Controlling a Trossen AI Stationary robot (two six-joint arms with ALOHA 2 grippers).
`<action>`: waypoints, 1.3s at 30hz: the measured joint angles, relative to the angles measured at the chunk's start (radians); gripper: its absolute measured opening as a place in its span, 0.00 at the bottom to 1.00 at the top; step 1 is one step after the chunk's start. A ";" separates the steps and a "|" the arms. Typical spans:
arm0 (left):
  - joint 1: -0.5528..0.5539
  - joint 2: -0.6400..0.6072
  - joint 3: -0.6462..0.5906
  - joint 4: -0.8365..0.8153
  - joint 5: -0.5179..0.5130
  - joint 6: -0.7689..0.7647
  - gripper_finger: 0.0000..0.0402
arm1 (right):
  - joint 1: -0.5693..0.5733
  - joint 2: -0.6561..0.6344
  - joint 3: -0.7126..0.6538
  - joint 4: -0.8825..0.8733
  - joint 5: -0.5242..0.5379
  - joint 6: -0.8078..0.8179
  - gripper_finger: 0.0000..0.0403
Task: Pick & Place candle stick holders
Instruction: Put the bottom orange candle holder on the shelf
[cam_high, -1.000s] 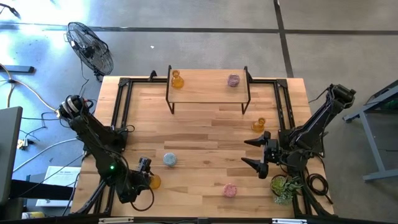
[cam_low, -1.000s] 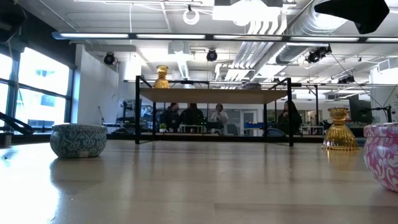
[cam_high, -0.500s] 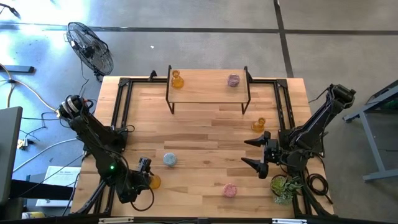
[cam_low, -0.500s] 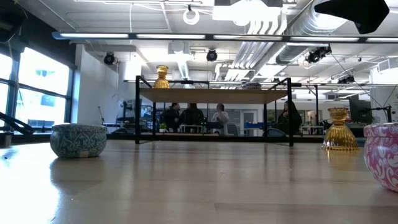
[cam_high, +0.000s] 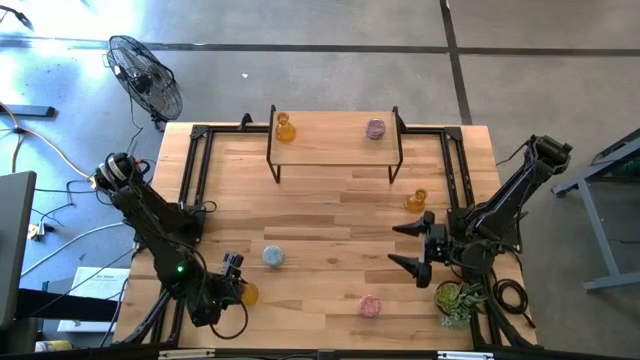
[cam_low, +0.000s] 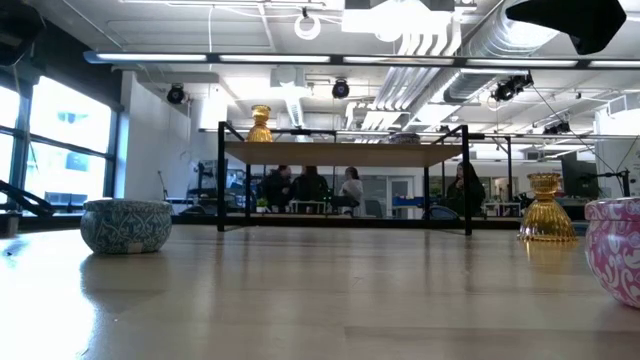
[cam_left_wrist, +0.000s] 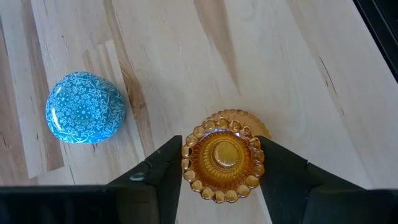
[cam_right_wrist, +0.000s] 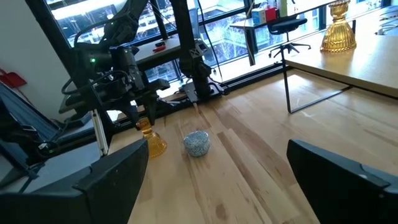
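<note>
The wooden table (cam_high: 330, 210) holds a raised shelf (cam_high: 335, 140). Near the table's left front corner sits an orange glass holder (cam_left_wrist: 222, 155), round with a beady rim (see-through and shiny). The left gripper (cam_left_wrist: 221, 168) pinches it on both sides. The right gripper (cam_high: 412, 245) waits spread wide, holding nothing.

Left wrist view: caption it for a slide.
Left end effector straddling an amber candle stick holder on the wooden table, blue holder nearby.

A robotics lab in an open office: exposed ceiling ducts (cam_low: 440, 45), concrete floor (cam_high: 330, 60), a floor fan (cam_high: 145, 78) at 10 o'clock, people (cam_low: 310, 188) sitting behind the tabletop (cam_high: 330, 210).
</note>
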 joint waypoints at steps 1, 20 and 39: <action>0.000 0.000 0.000 0.000 0.000 0.000 0.41 | 0.000 0.000 0.000 0.000 -0.004 0.000 0.94; 0.000 0.001 0.000 0.014 -0.064 -0.021 0.41 | 0.000 0.000 0.000 0.000 -0.007 0.000 0.94; 0.000 0.002 0.277 -0.133 -0.234 0.181 0.41 | 0.001 0.000 0.000 -0.012 -0.024 -0.003 0.94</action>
